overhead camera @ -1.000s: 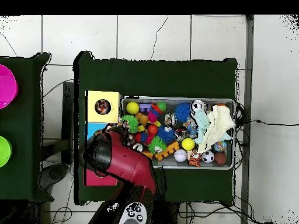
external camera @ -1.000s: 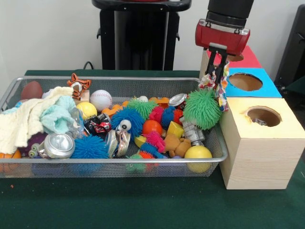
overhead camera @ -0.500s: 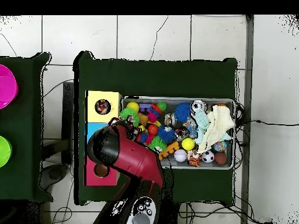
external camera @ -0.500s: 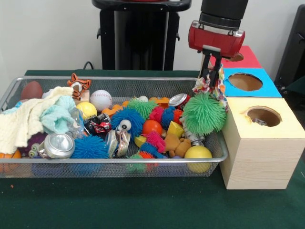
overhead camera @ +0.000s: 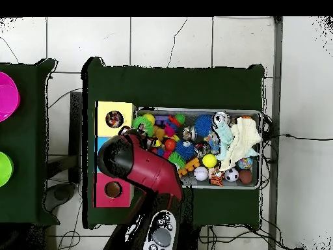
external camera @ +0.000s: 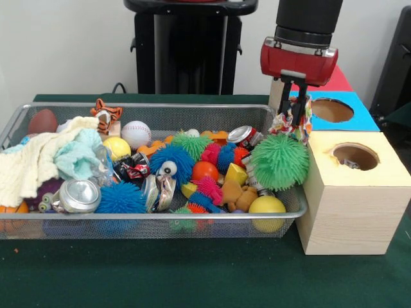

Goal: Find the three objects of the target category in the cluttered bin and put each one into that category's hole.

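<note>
The gripper [external camera: 295,115] clenched a speckled cloth piece [external camera: 295,122] beside the yellow-topped box [external camera: 350,192] — carrying stage — its hole [external camera: 355,156] probably next.

Silver mesh bin [external camera: 154,226], speckled red-yellow-blue-white cloth [external camera: 297,120], green spiky ball [external camera: 280,162], yellow-topped pale wood box [external camera: 352,192]

The gripper [external camera: 294,115] moved toward the boxes, carrying the speckled cloth [external camera: 297,122]. The green spiky ball [external camera: 279,162] came along.
</note>
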